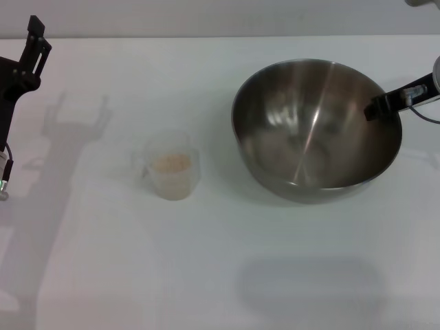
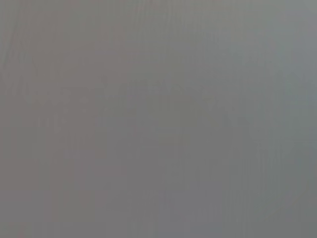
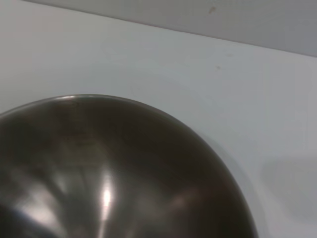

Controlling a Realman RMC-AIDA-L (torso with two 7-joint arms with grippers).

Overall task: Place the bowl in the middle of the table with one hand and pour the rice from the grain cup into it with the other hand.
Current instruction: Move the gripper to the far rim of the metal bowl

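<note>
The bowl (image 1: 316, 127), a wide shiny steel one, stands right of the table's (image 1: 220, 261) middle and holds nothing. My right gripper (image 1: 382, 103) comes in from the right edge and is closing on the bowl's right rim, with one dark finger (image 1: 385, 102) inside it. The bowl's inside fills the lower left of the right wrist view (image 3: 109, 168). The grain cup (image 1: 172, 167), small and frosted, stands left of the middle with rice (image 1: 172, 163) in it. My left gripper (image 1: 38, 41) is open and empty, raised at the far left, well away from the cup. The left wrist view shows only plain grey.
The white table runs to a far edge at the back (image 3: 163, 30). Shadows of the arms fall on the left part and the front of the table. Nothing else stands on it.
</note>
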